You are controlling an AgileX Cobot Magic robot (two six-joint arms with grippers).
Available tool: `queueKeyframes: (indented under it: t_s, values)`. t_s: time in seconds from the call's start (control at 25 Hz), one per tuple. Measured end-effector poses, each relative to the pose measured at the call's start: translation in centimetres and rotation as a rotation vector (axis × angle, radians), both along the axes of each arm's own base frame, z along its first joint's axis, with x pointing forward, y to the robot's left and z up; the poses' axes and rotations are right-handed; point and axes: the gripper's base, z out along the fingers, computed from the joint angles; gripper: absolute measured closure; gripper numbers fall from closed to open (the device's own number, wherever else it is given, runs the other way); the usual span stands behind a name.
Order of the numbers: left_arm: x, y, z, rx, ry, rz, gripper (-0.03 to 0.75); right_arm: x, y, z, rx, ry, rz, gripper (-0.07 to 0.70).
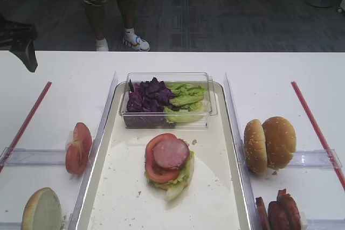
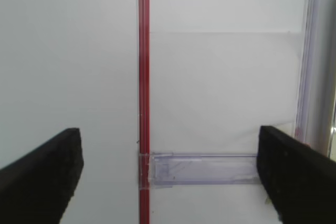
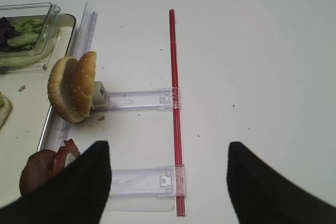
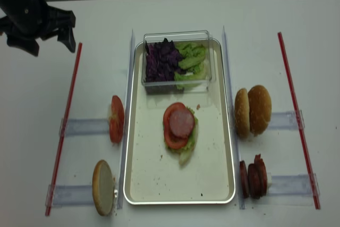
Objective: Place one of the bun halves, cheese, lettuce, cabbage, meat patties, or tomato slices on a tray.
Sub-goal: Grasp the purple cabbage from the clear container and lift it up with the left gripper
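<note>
On the tray (image 4: 135, 184) — a shallow metal rectangle with a crumb-flecked cream floor — one stack sits mid-floor: ruffled lettuce (image 4: 187, 143), a glossy tomato slice (image 4: 170, 134), a pinkish meat patty (image 4: 182, 122) on top. A clear tub (image 4: 149, 84) at its far end holds purple cabbage (image 4: 161, 59) shreds. Two sesame bun halves (image 4: 253, 111) stand on edge to the right. The left tool (image 4: 49, 34) hovers over the tabletop (image 4: 297, 25) at far left, the right tool (image 3: 168, 182) at the right — both spread wide, holding nothing.
</note>
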Motion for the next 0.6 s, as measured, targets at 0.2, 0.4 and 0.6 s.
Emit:
queueKeyframes:
  t_s: [0.2,0.4,0.6]
  values:
    - [0.5,0.0,-0.1,-0.004,0.011,0.014,0.097,0.0,0.0,0.0,0.000,0.000,0.000,0.133]
    - [0.5,-1.6,0.0,-0.007,0.010,-0.003,0.097,0.0,0.0,0.0,0.000,0.000,0.000,0.133]
    - [0.6,-4.9,0.1,-0.019,-0.009,-0.037,0.097,0.0,0.0,0.0,0.000,0.000,0.000,0.133]
